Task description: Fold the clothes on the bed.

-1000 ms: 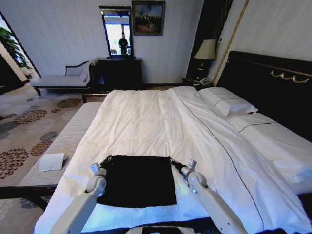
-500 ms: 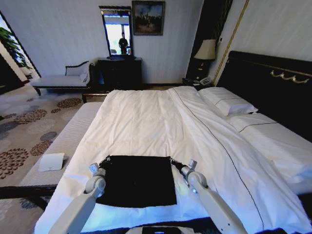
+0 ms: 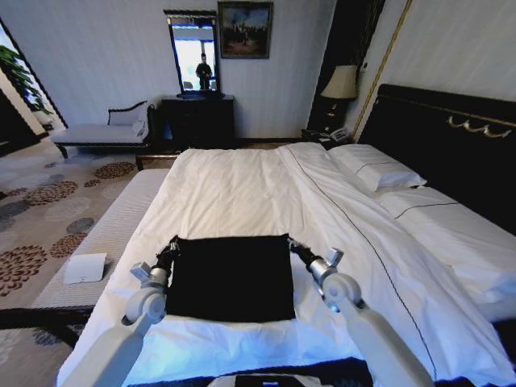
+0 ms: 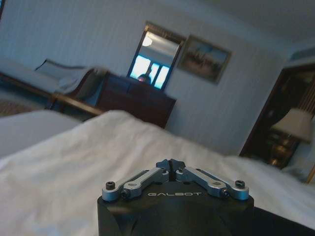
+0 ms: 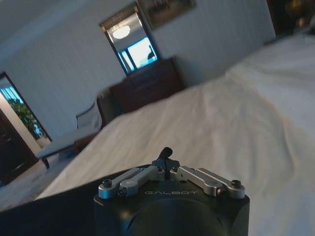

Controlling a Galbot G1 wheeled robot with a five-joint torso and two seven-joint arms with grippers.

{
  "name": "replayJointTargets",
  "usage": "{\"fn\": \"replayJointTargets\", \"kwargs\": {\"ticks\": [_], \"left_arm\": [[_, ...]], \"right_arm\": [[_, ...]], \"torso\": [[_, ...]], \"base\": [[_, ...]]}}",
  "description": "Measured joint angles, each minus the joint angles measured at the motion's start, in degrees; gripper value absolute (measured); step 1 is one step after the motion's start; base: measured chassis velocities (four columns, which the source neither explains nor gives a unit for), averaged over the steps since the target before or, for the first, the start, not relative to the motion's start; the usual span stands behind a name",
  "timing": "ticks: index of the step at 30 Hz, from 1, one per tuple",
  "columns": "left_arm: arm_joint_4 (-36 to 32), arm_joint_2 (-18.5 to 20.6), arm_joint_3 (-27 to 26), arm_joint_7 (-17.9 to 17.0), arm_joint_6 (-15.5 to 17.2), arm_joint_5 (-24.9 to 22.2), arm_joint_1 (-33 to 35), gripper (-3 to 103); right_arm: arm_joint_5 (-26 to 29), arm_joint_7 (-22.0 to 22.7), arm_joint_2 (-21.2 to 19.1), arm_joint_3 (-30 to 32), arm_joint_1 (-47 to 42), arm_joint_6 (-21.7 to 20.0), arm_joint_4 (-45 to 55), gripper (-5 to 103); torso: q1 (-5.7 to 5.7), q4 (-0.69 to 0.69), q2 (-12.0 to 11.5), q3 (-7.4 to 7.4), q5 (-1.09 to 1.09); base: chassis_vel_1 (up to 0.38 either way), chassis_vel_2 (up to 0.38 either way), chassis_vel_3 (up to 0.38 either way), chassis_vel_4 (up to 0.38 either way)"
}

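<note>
Head view: the black T-shirt (image 3: 231, 276) is held up by its far corners, roughly a rectangle, over the near part of the bed (image 3: 266, 193), its lettering not visible. The left tool (image 3: 172, 246) sits at its far left corner, the right tool (image 3: 292, 244) at its far right corner; each pinches the cloth.

Left wrist view: the left tool (image 4: 170, 163) has its fingers pressed together, the shirt mostly hidden.

Right wrist view: the right tool (image 5: 166, 156) is closed narrowly, dark fabric at its tips.

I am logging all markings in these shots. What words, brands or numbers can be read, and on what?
"GALBOT": on the body of the left gripper.
"GALBOT": on the body of the right gripper.
The black T-shirt over the bed: no lettering visible.
</note>
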Motion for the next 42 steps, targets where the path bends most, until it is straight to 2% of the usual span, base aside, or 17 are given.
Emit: {"fn": "replayJointTargets", "kwargs": {"ticks": [9, 21, 27, 37, 40, 42], "left_arm": [[-10.31, 2.18, -6.46, 0.15, -0.9, -0.65, 5.81, 1], [-18.62, 2.38, -13.58, -0.32, -1.14, -1.29, 11.23, 1], [-22.94, 0.81, -16.77, -0.96, -1.15, -1.79, 15.25, 1], [-30.09, -4.33, -23.7, -0.66, -1.55, -2.24, 29.41, 1], [-30.84, -4.8, -24.17, -0.57, -1.55, -2.83, 31.69, 1], [-31.04, -4.77, -23.4, -0.96, -1.29, -3.33, 32.03, 1]], "right_arm": [[-0.76, 1.73, -2.73, 2.65, -1.62, 1.15, 8.18, 0], [-0.89, 3.67, -3.15, 3.48, -2.77, 0.63, 13.47, 0], [0.57, 4.64, -3.79, 3.41, -4.82, -0.51, 17.05, 0], [3.36, 6.72, -4.62, 7.7, -13.69, -2.62, 25.82, 0], [4.58, 7.43, -4.96, 8.79, -14.94, -3.26, 27.79, 0], [7.43, 9.03, -5.35, 9.39, -15.14, -4.38, 29.24, 0]], "torso": [[0.0, 0.01, 0.0, 0.0, -0.01], [0.0, 0.01, 0.0, 0.0, 0.0], [0.01, 0.0, 0.0, 0.01, 0.0], [0.0, 0.01, 0.01, 0.0, 0.0], [0.0, 0.02, 0.01, 0.0, 0.01], [-0.01, 0.01, 0.01, 0.0, 0.0]], "base": [[0.0, 0.0, 0.0, 0.0], [0.0, 0.0, 0.0, 0.0], [0.0, 0.0, 0.0, 0.0], [0.0, 0.0, 0.0, 0.0], [0.0, 0.0, 0.0, 0.0], [0.0, 0.0, 0.0, 0.0]]}}
